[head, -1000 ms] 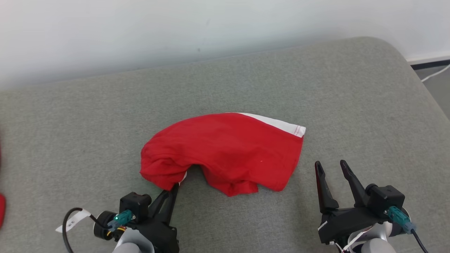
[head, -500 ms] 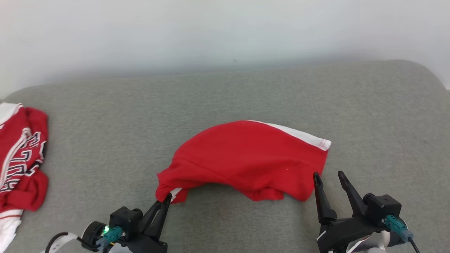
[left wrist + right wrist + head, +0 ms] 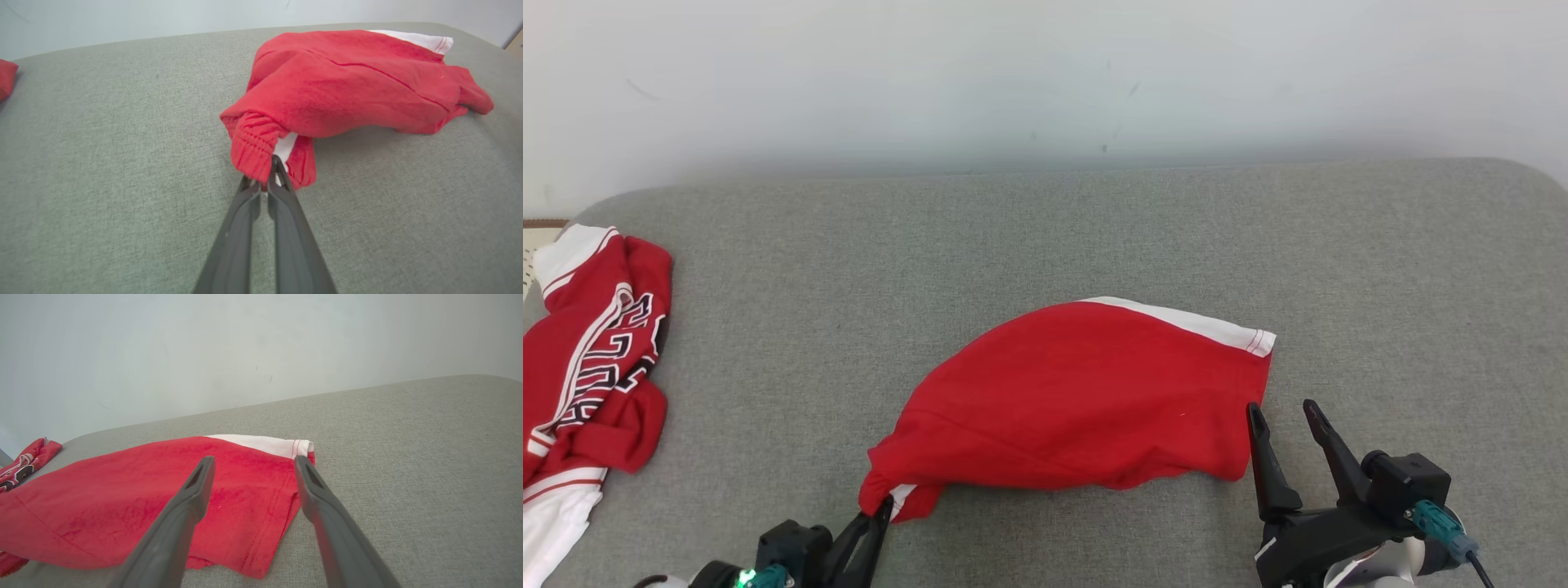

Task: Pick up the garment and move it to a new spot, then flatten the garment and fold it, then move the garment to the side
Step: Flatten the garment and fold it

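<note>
The garment (image 3: 1078, 400) is red with a white band along its far right edge and lies crumpled on the grey cushioned surface (image 3: 1045, 237). My left gripper (image 3: 882, 508) is shut on its ribbed near-left corner (image 3: 255, 153), with the cloth stretched out from that pinch. My right gripper (image 3: 1280, 408) stands open just off the garment's right hem, fingers apart and empty. In the right wrist view the two fingers (image 3: 192, 490) frame that hem (image 3: 282, 506) from above, with nothing between them.
A second red and white jersey (image 3: 588, 351) with black lettering lies crumpled at the left edge of the grey surface. A pale wall (image 3: 1045, 73) runs along the back. Bare grey fabric stretches behind and to the right of the garment.
The head camera has swung left and tilted, bringing the jersey into view. My left gripper has closed on the garment's corner and drawn it toward me and leftward, stretching the cloth flatter. The right gripper stayed open.
</note>
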Robot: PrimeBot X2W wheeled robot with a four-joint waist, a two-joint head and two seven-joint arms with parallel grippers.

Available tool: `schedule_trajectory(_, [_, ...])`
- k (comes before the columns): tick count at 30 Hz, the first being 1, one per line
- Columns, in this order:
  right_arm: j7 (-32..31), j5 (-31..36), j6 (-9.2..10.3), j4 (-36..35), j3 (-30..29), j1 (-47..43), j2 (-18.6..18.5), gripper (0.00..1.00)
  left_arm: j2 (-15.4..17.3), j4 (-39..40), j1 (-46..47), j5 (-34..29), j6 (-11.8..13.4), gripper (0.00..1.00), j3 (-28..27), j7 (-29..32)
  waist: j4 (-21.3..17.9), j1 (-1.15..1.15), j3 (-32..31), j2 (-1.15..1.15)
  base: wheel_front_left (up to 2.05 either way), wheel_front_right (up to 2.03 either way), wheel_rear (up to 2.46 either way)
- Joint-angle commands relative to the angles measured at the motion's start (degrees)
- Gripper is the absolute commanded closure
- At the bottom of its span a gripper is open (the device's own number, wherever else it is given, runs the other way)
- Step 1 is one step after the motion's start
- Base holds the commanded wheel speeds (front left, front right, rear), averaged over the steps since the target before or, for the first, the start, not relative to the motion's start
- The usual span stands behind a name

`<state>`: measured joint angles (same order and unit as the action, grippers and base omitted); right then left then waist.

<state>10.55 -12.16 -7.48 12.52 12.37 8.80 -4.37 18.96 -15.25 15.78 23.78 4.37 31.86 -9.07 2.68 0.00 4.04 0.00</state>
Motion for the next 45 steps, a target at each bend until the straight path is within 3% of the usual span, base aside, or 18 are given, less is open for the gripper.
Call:
schedule_trajectory(1, [0.01,-0.25,-0.03,0.18,0.08,0.17,-0.28,0.0,-0.39,-0.97,-0.95,0.75,-0.28,0.81,0.15,-0.63,-0.05,0.0,0.06,0.0,0.0,0.0,0.0])
schedule_trajectory(2, [0.02,-0.3,-0.03,0.21,0.07,0.2,-0.33,0.0,-0.71,-1.27,-0.92,0.84,-0.38,0.24,0.18,-0.99,-0.03,0.0,0.06,0.0,0.0,0.0,0.0])
schedule_trajectory(3, [0.01,-0.3,-0.03,0.22,0.05,0.2,-0.38,0.0,-0.99,-1.51,-0.95,1.05,-0.29,0.0,0.14,-1.35,0.02,0.0,0.11,0.0,0.0,0.0,0.0])
schedule_trajectory(10, [-0.22,-0.21,-0.02,0.13,-0.34,-0.1,-0.64,0.0,-2.47,0.14,-2.27,1.7,1.24,0.0,-1.03,-4.2,0.56,0.0,0.11,0.0,0.0,0.0,0.0])
schedule_trajectory(20, [-0.23,-0.16,-0.03,0.32,-1.64,-0.61,-1.1,0.0,-2.68,8.76,-5.88,0.47,3.94,0.0,-3.99,-5.82,1.9,0.0,-0.31,0.0,0.0,0.0,0.0])
schedule_trajectory(30, [-0.86,0.7,-0.02,1.53,-4.07,-0.13,-1.63,0.0,-4.12,12.88,-8.54,-2.22,7.82,0.0,-12.86,-6.1,2.1,0.0,-0.18,0.0,0.0,0.0,0.0])
schedule_trajectory(34, [-1.17,0.8,-0.02,2.1,-4.71,0.0,-1.54,0.0,-5.25,12.58,-9.26,-3.63,7.99,0.0,-15.91,-6.11,2.03,0.0,-0.06,0.0,0.0,0.0,0.0])
schedule_trajectory(45, [-4.51,-0.82,-0.03,8.01,-3.94,5.56,-3.71,0.0,-8.48,11.75,-9.72,-6.77,4.91,0.0,-19.83,-6.12,2.68,0.0,0.5,0.0,0.0,0.0,0.0])
